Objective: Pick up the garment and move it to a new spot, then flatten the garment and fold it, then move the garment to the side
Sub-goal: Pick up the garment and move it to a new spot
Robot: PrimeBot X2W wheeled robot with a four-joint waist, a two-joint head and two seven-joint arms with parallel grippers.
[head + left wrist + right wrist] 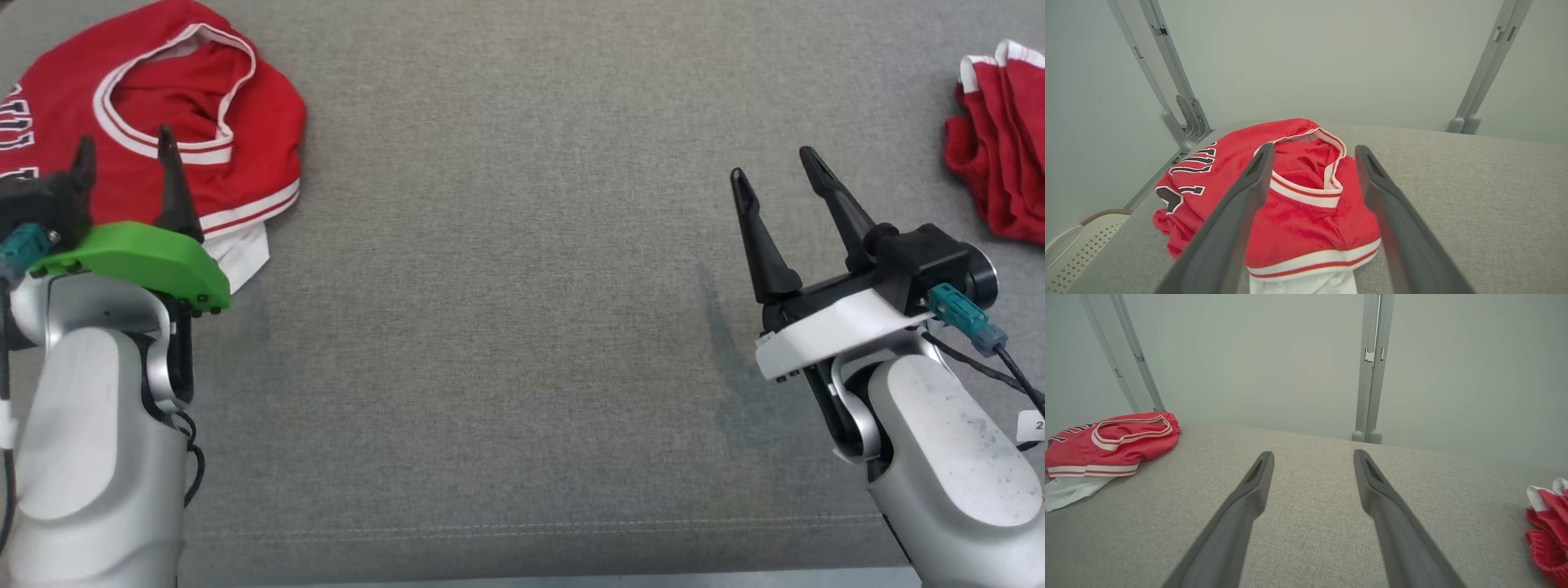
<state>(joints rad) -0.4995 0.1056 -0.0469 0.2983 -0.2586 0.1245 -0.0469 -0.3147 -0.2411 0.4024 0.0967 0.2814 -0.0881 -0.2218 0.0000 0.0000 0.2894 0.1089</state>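
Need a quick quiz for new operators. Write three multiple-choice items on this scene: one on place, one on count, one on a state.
1. Where on the grey fabric surface does the crumpled red jersey with white trim lie? A. Far left B. Centre C. Near right
2. How many red garments lie there? A. One B. Two C. Three
3. The right end effector is: A. shut on cloth B. open, empty C. shut, empty
Key: A, it lies by the left end effector; B, the jersey plus a bunched red-and-white cloth at the right edge; B, its fingers stand apart over bare fabric.
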